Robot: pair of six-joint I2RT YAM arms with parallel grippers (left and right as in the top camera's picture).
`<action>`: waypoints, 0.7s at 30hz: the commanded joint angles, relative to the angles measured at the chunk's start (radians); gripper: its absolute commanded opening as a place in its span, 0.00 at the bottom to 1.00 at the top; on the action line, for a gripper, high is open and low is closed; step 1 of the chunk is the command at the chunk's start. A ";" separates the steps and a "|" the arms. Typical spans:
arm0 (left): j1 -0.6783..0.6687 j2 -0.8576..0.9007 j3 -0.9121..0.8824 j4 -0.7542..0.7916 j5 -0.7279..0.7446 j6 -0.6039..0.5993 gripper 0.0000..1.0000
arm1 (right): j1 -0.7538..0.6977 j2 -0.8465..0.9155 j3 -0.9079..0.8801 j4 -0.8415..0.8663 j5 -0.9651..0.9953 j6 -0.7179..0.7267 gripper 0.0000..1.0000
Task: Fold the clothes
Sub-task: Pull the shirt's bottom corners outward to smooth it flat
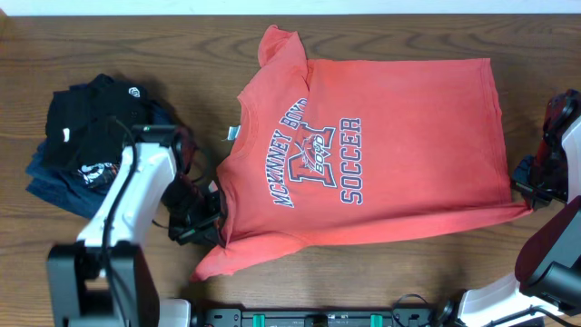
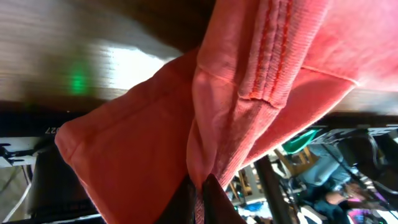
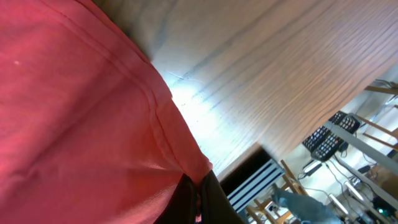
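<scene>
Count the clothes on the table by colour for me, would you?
red shirt: 1
black garment: 1
navy garment: 1
Total: 3, as far as the folded pile shows.

t-shirt (image 1: 427, 118): matt knit cloth, stitched hems | table (image 1: 136, 36): wood grain, glossy sheen | left arm (image 1: 136, 182): smooth white plastic

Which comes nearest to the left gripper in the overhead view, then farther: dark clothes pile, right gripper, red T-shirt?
1. red T-shirt, gripped at its near edge.
2. dark clothes pile, on the left side.
3. right gripper, at the far right edge.
</scene>
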 commanded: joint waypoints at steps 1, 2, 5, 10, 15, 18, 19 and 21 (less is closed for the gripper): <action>-0.001 -0.095 -0.019 -0.004 -0.003 0.016 0.06 | -0.006 -0.005 -0.005 -0.012 0.032 0.041 0.01; -0.001 -0.120 -0.019 0.006 -0.001 0.016 0.06 | -0.006 -0.005 -0.005 -0.013 0.031 0.043 0.01; -0.001 -0.178 -0.019 0.095 -0.001 -0.022 0.06 | -0.004 -0.005 -0.005 0.003 0.015 0.045 0.01; -0.001 -0.201 -0.019 0.269 0.023 -0.098 0.06 | -0.003 -0.005 -0.005 0.082 -0.015 0.037 0.01; 0.000 -0.187 -0.019 0.446 0.050 -0.176 0.06 | -0.004 -0.005 -0.005 0.190 -0.067 0.011 0.01; 0.002 -0.180 -0.019 0.534 0.097 -0.221 0.06 | -0.004 -0.004 -0.005 0.253 -0.097 -0.007 0.01; 0.002 -0.179 -0.019 0.559 0.125 -0.222 0.06 | -0.004 -0.005 -0.005 0.273 -0.109 -0.014 0.01; 0.002 -0.172 -0.019 0.600 0.155 -0.247 0.06 | -0.004 -0.005 -0.005 0.304 -0.127 -0.023 0.01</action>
